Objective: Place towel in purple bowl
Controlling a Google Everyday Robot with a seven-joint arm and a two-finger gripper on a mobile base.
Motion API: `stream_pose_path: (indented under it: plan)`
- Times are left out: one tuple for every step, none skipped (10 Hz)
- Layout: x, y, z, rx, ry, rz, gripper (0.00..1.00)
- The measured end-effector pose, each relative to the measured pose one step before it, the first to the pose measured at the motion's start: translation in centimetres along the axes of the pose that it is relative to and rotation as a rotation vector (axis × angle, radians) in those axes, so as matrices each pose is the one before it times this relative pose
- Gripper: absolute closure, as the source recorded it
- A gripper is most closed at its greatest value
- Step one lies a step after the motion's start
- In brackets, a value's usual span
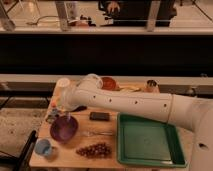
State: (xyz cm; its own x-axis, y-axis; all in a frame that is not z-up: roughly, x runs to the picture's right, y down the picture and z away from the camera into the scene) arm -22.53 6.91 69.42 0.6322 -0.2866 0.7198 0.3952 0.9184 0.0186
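One arm reaches left across the table, its gripper hanging over the purple bowl's far-left rim; its grip cannot be told, nor the towel made out.

Thick white arm, rounded elbow joint, small dark dots along its shell; gripper by the purple bowl

Wooden table with purple bowl, blue cup, grapes, dark block, green tray; gripper just beside bowl.
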Motion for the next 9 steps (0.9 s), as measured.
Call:
stream_pose_path:
  plan:
    - [0.106,0.156,-0.098,-0.00133,-0.01018,0.00929,1.00]
    - [-0.058,0.047,0.062,-0.00256,-0.00778,0.00301,1.00]
    - [-0.147,0.004,0.148,-0.00274,-0.01088,0.00337,1.00]
    - [-0.086,0.005,0.094,-0.00342,-0.00709,0.00421,1.00]
    - [-0.056,0.043,0.054,-0.00341,-0.00290,0.00266,1.00]
    - [-0.284,-0.034,0.038,-0.00408,-0.00394,0.00044,1.00]
    - [-0.406,-0.126,-0.048,-0.00312,-0.00170,-0.00494,1.00]
    - [-0.187,-0.031,-0.044,-0.00256,0.00025,-0.00227,1.00]
    - [-0.189,-0.081,-0.214,-0.00250,0.00341,-0.00044,1.00]
